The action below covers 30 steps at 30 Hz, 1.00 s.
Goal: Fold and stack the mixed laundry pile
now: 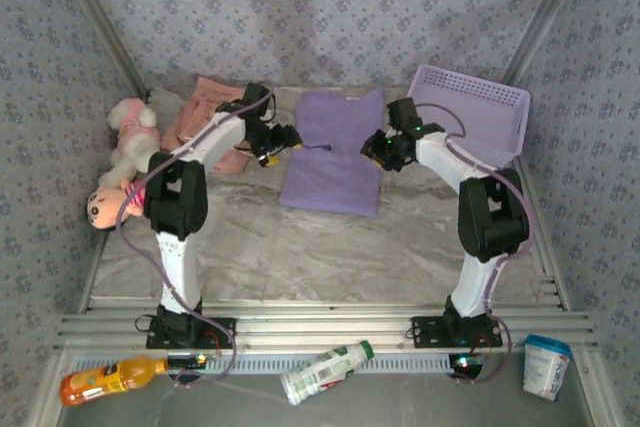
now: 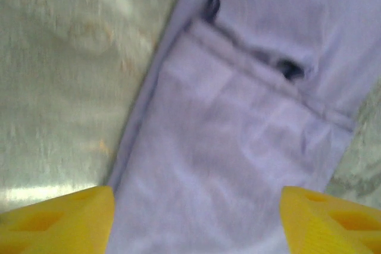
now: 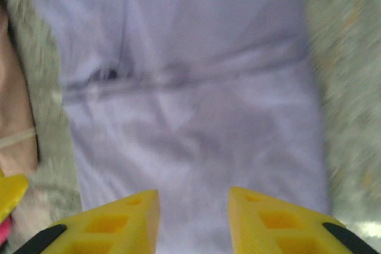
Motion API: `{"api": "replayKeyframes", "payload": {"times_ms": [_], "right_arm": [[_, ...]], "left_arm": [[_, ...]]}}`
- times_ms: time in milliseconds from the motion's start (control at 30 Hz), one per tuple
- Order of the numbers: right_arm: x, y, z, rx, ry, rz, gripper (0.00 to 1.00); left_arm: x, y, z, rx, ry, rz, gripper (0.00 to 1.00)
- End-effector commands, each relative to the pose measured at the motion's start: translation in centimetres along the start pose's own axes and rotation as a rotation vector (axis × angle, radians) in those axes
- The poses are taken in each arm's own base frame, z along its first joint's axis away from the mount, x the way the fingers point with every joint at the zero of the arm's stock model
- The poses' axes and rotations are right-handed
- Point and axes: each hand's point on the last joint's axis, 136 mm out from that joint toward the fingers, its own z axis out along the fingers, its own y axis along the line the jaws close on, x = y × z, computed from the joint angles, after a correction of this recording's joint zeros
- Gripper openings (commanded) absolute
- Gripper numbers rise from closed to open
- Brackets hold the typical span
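Lying flat and folded at the far middle of the bench [image 1: 300,247]: the lavender shirt [image 1: 333,152], a rough rectangle, crossed in both wrist views by a seam with a small dark mark on it. Flanked by both arms. At its left edge, the left claw [image 1: 283,140], yellow fingers [image 2: 59,221] spread wide above the cloth, gripping nothing. At its right edge, the right claw [image 1: 377,150], fingers [image 3: 119,224] parted by a narrower gap, likewise pinching nothing, shirt just below. Off to the far left, partly under the left arm, the salmon-pink shorts [image 1: 200,107], apart from the shirt. Against the left wall, pink-and-white plush toys [image 1: 125,147]. At the far right, tilted, a lavender mesh basket [image 1: 480,112]. Along the near edge, an orange bottle [image 1: 110,379], a white bottle [image 1: 325,372] on its side and a white cup [image 1: 547,364].
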Motion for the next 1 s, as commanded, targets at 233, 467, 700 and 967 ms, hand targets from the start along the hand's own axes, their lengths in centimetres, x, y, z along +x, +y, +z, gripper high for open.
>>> {"api": "replayKeyframes", "payload": {"times_ms": [233, 467, 700, 967], "right_arm": [[8.4, -1.1, 3.5, 0.064, 0.153, -0.061, 0.27], [10.1, -6.3, 5.2, 0.172, 0.198, -0.009, 0.26], [12.0, -8.3, 4.7, 0.218, 0.211, -0.018, 0.26], [16.6, -10.3, 2.3, 0.24, 0.245, -0.073, 0.28]], "left_arm": [[6.4, -1.9, 2.8, 0.067, 0.062, 0.114, 0.05], [6.8, 3.2, 5.6, -0.084, 0.059, 0.09, 0.03], [11.9, 8.2, 7.6, -0.201, 0.137, 0.073, 0.02], [19.3, 10.2, 5.3, -0.295, 0.131, 0.081, 0.01]]}}
